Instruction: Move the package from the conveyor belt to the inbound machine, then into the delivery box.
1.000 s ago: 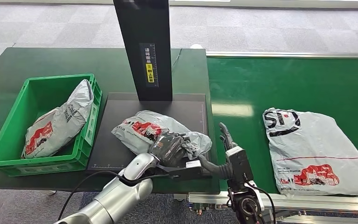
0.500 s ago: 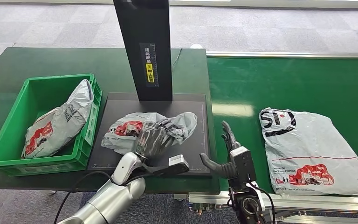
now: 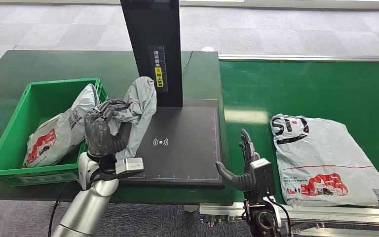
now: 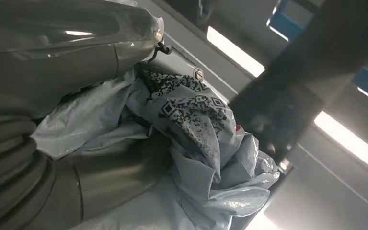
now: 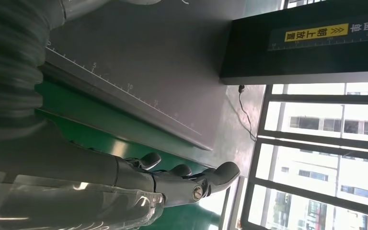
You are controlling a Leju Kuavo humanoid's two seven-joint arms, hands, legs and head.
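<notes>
The left robot hand (image 3: 100,129) grips a crumpled grey package (image 3: 137,109), its dark fingers (image 3: 109,106) curled tight around a bunched fold of the plastic, lifting it clear of the black scanner pad (image 3: 177,148) of the inbound machine. The package hangs upright from the grasp, its long axis running roughly vertical, its upper end rising above the robot hand beside the machine's black column (image 3: 153,49) and its lower part trailing down past the wrist. It sits over the left part of the pad, just right of the green delivery box (image 3: 10,143). From the left wrist, the plastic wraps around the thumb, a printed code patch (image 4: 191,112) on the wrinkled film facing the camera. The right robot hand (image 3: 239,165) holds nothing, its fingers spread and pointing away from the robot, poised at the near edge of the bench (image 3: 39,64) between the pad and the green conveyor belt (image 3: 301,89). A second grey package (image 3: 59,131) leans inside the delivery box, and a third, larger one (image 3: 325,163) lies flat on the belt, well to the right of the open hand.
</notes>
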